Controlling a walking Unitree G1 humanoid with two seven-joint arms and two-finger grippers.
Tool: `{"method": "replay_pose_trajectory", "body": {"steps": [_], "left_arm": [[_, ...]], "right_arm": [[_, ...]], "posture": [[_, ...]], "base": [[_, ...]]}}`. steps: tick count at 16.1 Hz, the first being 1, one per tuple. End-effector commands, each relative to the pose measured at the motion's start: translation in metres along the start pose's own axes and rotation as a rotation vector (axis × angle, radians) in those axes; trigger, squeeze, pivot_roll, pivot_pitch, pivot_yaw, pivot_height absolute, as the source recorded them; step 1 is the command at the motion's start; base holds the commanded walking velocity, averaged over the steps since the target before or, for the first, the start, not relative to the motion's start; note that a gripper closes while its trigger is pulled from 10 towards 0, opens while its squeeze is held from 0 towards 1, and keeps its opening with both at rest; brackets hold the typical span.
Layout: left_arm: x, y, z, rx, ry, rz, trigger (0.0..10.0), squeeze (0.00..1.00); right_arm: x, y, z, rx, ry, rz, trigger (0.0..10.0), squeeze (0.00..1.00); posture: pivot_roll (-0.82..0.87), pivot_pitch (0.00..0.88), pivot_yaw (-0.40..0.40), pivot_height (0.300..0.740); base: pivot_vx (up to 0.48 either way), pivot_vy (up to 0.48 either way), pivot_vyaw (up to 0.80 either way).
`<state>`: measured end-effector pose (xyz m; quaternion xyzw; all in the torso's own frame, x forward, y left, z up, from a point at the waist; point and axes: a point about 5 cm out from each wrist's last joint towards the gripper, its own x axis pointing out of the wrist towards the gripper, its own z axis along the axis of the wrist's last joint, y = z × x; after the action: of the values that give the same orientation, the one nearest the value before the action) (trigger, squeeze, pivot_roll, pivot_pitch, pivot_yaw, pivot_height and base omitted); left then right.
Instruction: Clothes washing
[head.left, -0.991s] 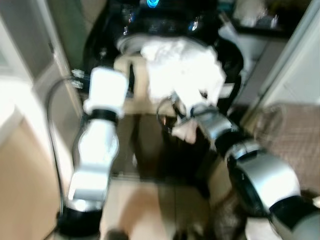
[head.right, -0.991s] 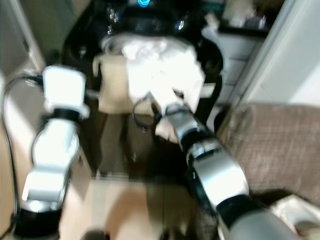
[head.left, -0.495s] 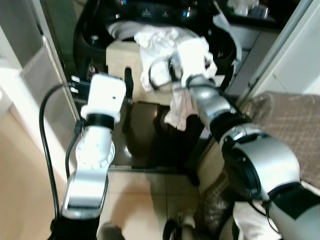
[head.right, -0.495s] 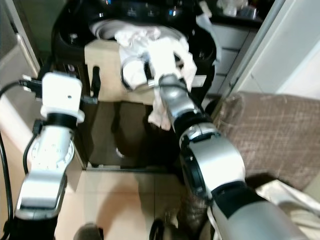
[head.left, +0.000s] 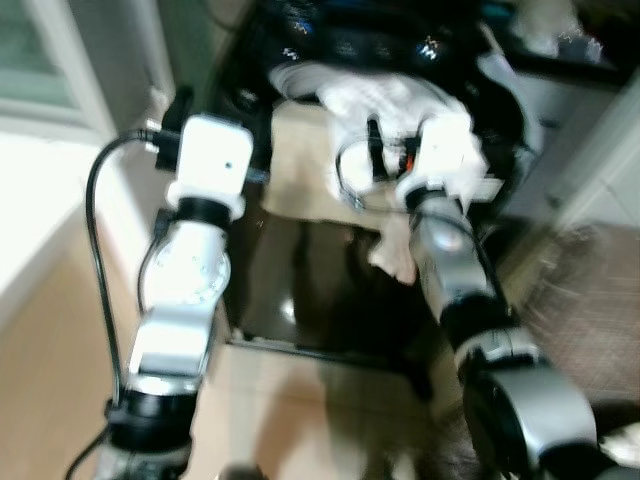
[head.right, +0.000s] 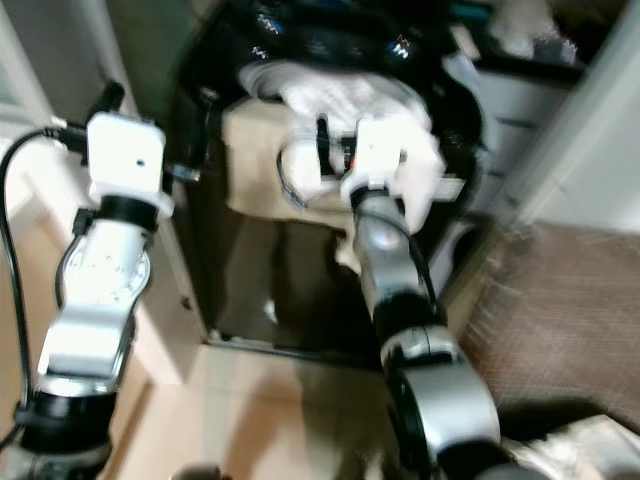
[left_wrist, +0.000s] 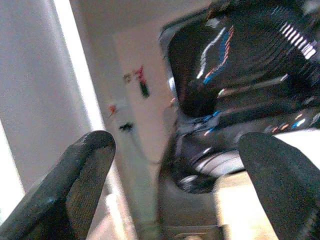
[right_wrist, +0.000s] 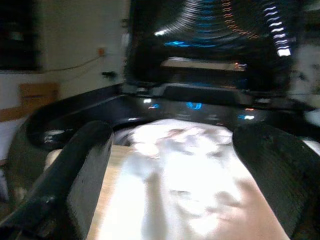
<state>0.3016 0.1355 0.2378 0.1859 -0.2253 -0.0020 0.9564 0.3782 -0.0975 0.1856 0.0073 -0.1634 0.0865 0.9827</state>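
Machine: black top-loading washing machine (head.right: 330, 60) ahead of both pincers, lid raised, lit control panel at the far edge of the opening. Frames are motion-blurred.

Panel: beige flat panel (head.right: 262, 170) at the near edge of the opening, just under the right pincer. What it is cannot be told.

Laundry: white laundry (right_wrist: 185, 175) heaped at the opening, directly beyond the right pincer's fingertips. Part lies on the beige panel; one end hangs down the machine's dark front, below the right forearm.

Long axis: judged to run from the drum opening, over the near rim, down the front. The hanging end points to the floor.

Handling: judged light, soft and limp. It will sag, fold and trail when lifted. Not fragile; not slippery, but a shallow pinch may slide off.

Hold point: take a bunched fold near the middle of the heap, at the rim. A hold on the hanging end would likely drag the remainder out of the drum.

Right gripper (right_wrist: 170, 165): raised over the near rim, fingers spread wide, nothing between them, laundry framed in the gap.

Left gripper (left_wrist: 175, 175): raised on the machine's left side, well apart from the laundry, fingers spread wide, empty.

Step in hand: judged to be feeding the laundry into the drum; not yet complete.
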Motion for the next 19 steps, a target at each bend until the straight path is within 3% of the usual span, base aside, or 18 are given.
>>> {"method": "replay_pose_trajectory", "body": {"steps": [1, 3, 4, 6, 9, 13, 17, 18, 19], "left_arm": [[0.006, -0.008, 0.007, -0.013, -0.028, -0.048, 10.0, 0.00], [0.010, -0.008, 0.013, -0.007, -0.073, -0.059, 10.0, 0.00], [0.013, -0.003, 0.024, 0.019, -0.150, -0.026, 10.0, 0.00], [0.014, -0.002, 0.034, 0.040, -0.220, -0.018, 10.0, 0.00], [0.015, -0.006, 0.035, 0.036, -0.225, -0.052, 10.0, 0.00], [0.015, -0.016, 0.030, 0.051, -0.211, -0.119, 10.0, 0.00], [0.017, -0.009, 0.027, 0.007, -0.179, -0.066, 10.0, 0.00], [0.016, -0.009, 0.027, 0.005, -0.177, -0.065, 10.0, 0.00], [0.015, -0.009, 0.024, 0.006, -0.163, -0.062, 10.0, 0.00]], "right_arm": [[0.000, -0.011, 0.007, 0.000, -0.034, -0.025, 10.0, 0.00], [0.001, -0.012, 0.019, -0.027, -0.095, -0.031, 10.0, 0.00], [0.004, -0.009, 0.040, -0.054, -0.180, -0.010, 10.0, 0.00], [0.007, -0.009, 0.060, -0.084, -0.258, 0.001, 10.0, 0.00], [0.007, -0.010, 0.063, -0.087, -0.270, 0.001, 10.0, 0.00], [-0.007, -0.020, 0.031, -0.077, -0.115, -0.039, 10.0, 0.00], [-0.013, -0.035, 0.009, -0.072, 0.075, -0.050, 10.0, 0.00], [-0.013, -0.036, 0.009, -0.074, 0.077, -0.054, 10.0, 0.00], [-0.014, -0.035, 0.007, -0.137, 0.118, -0.030, 10.0, 0.00]], "posture": [[0.07, 0.007, -0.034, 0.740], [0.07, 0.000, -0.028, 0.740], [0.07, 0.000, -0.029, 0.740], [0.07, 0.000, -0.034, 0.740], [0.07, 0.000, -0.037, 0.740], [0.07, 0.000, -0.040, 0.740], [0.06, 0.011, -0.037, 0.740], [0.06, 0.011, -0.037, 0.740], [0.06, 0.018, -0.036, 0.740]], "base": [[0.446, 0.000, 0.00], [0.450, 0.000, 0.00], [0.450, 0.000, 0.00], [0.450, 0.000, 0.00], [0.467, 0.000, 0.00], [0.480, 0.000, 0.00], [0.000, 0.000, -0.15], [0.000, 0.000, -0.59], [0.000, 0.000, 0.00]]}}
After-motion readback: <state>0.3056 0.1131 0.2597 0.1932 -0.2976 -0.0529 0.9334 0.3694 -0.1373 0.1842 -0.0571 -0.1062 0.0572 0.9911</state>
